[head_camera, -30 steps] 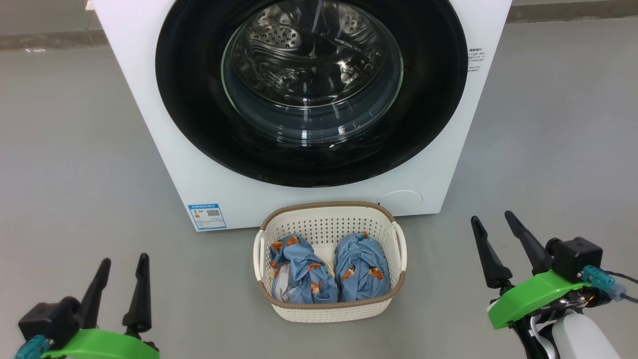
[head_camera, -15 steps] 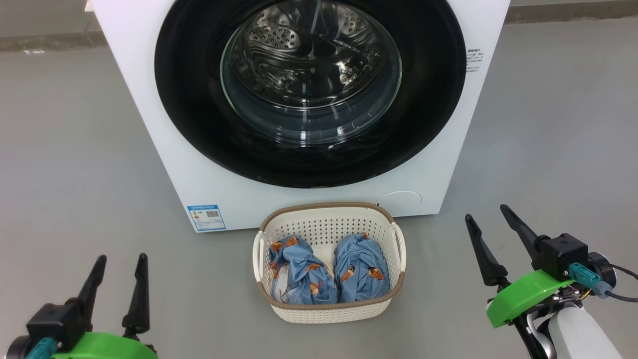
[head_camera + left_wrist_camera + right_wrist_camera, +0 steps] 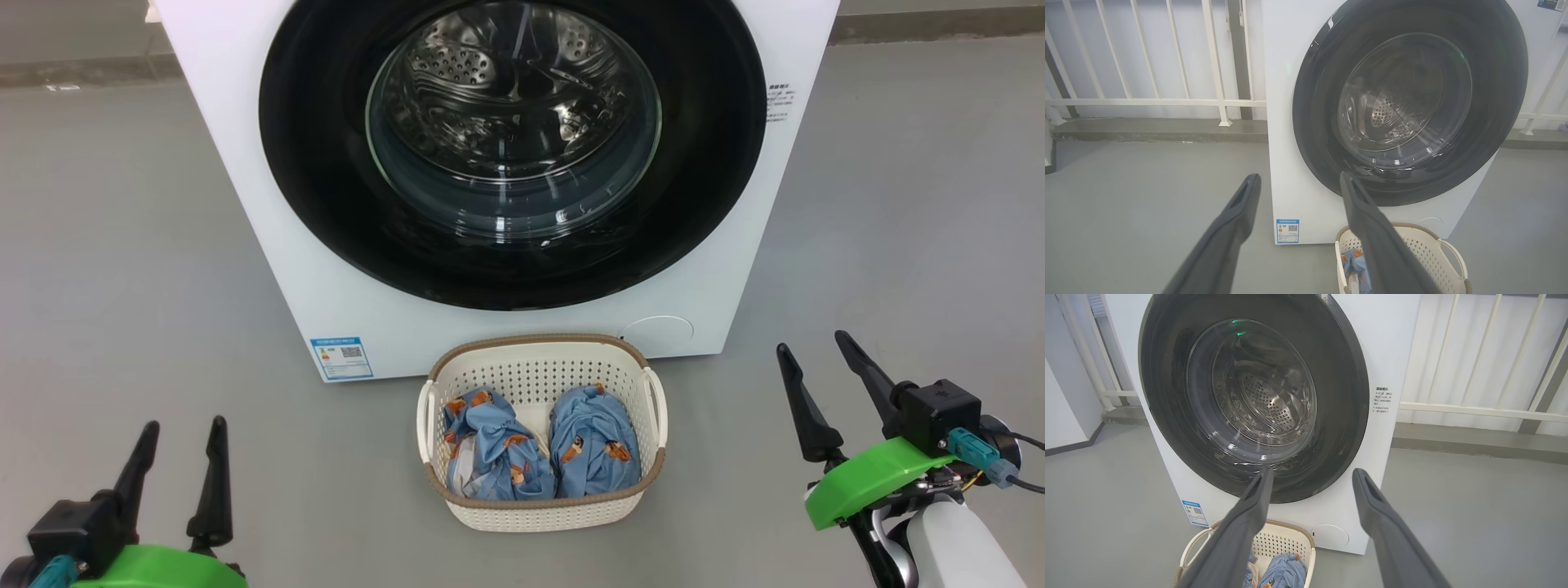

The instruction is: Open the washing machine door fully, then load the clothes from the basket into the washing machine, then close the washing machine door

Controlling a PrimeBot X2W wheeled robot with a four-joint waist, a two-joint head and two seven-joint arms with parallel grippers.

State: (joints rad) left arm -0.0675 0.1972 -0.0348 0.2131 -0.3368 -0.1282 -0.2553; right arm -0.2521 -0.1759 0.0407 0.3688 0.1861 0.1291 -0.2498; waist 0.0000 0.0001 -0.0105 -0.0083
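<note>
I see the washing machine (image 3: 245, 188) standing on the grey floor (image 3: 122, 286), and the washing machine door (image 3: 326, 180) lies closed flat against its front, black rim all round. The steel drum (image 3: 506, 90) shows through the glass. The basket (image 3: 539, 510) sits on the floor just in front of the washing machine, below the door, between the blue label sticker (image 3: 343, 357) and the round service flap (image 3: 657, 333). Whether it touches the machine's base I cannot tell. The clothes (image 3: 592, 445) are two blue bundles lying side by side inside the basket.

My left tool (image 3: 184, 423) hangs well out from the washing machine's front, off to the left of the door, with its fingers spread wide and nothing between them. My right tool (image 3: 812, 341) is out from the washing machine's right front corner, closer to it than the left one. It is also spread wide and empty, and it touches neither the door nor the basket.
</note>
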